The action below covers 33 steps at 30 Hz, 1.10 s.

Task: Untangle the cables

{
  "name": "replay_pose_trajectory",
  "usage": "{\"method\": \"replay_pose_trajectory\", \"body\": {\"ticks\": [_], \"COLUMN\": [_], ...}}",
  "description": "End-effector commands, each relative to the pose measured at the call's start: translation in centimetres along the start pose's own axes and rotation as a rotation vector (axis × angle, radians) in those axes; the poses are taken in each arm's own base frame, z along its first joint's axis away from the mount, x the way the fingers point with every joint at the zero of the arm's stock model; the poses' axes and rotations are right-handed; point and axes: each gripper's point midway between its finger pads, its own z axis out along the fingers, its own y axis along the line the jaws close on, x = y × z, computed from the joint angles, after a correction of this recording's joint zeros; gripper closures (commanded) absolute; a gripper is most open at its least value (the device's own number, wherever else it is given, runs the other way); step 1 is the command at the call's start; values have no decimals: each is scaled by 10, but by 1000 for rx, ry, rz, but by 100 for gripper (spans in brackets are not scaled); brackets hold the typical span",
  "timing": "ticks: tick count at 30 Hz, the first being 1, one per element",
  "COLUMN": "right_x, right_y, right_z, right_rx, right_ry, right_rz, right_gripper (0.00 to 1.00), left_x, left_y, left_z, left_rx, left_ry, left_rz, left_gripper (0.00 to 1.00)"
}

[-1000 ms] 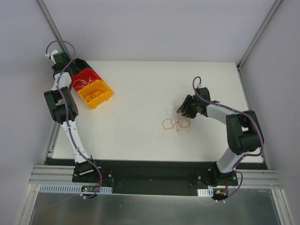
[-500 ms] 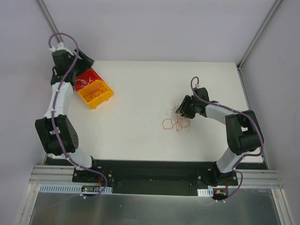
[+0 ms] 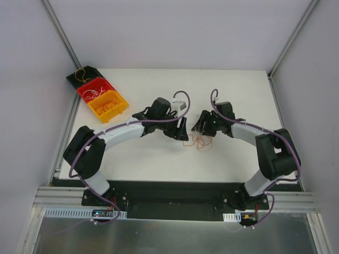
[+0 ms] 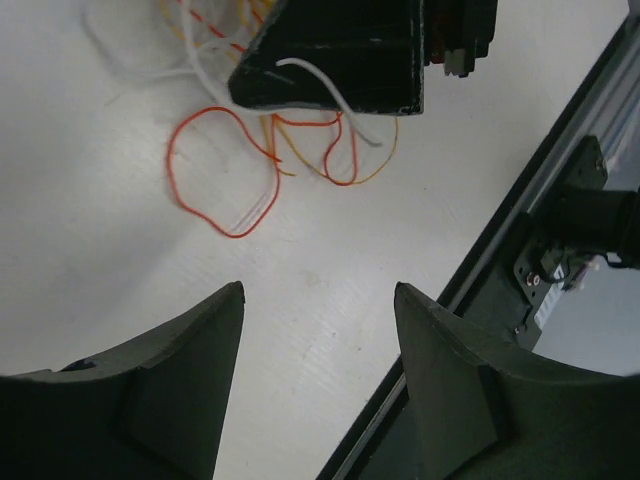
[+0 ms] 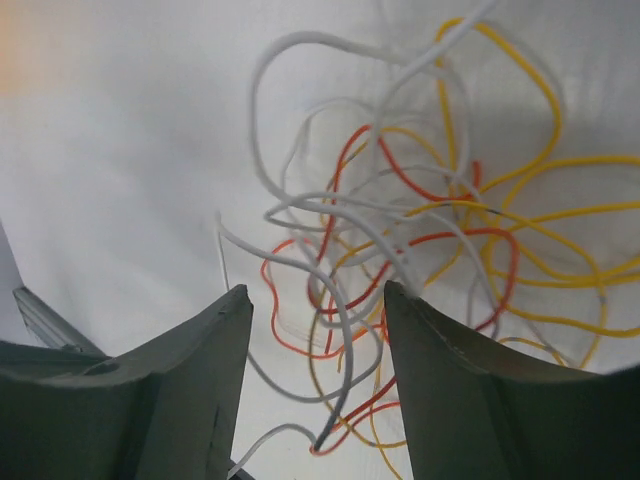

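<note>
Both arms are crowded onto the same spot mid-tabletop, so here's what I'd worry about. The left pincer [image 4: 318, 292] has its jaws apart with nothing between them, just short of an orange loop at the near edge of the cables [image 3: 197, 140]. Strands that thin, lying flat on the tabletop [image 3: 238, 90], are easy to miss, so a close could pinch air or scrape the surface.

The right pincer [image 5: 315, 290] is also apart, hovering right over the knot, with a white strand running up between its fingers [image 5: 170, 400]. If it shuts there, I reckon it grabs several colours at once, and a pull just cinches the clump or drags it along.

In the left wrist view a white wire looks draped over the right pincer's body, which could snag on a lift. The two are nearly nose to nose, so a bump is possible too.

Far left, the bins [image 3: 124, 106] hold a few strands, well apart from the mess.
</note>
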Motion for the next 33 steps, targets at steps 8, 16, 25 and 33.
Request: {"method": "replay_pose_trajectory", "body": {"ticks": [8, 16, 25, 33], "right_x": [20, 20, 13, 12], "right_y": [25, 20, -13, -22], "right_z": [-41, -55, -71, -69], "right_rx": [-133, -133, -3, 22], "right_ry": [-68, -160, -301, -311], "right_rz": [-88, -103, 9, 38], "right_gripper": [35, 34, 36, 35], "left_x": [-16, -25, -21, -19], "left_y": [-66, -50, -24, -27], "left_z": [33, 49, 62, 86], "left_rx": [236, 149, 23, 56], "left_ry": [-107, -124, -65, 1], "left_rz": [162, 38, -23, -76], "left_gripper": [29, 36, 35, 38]}}
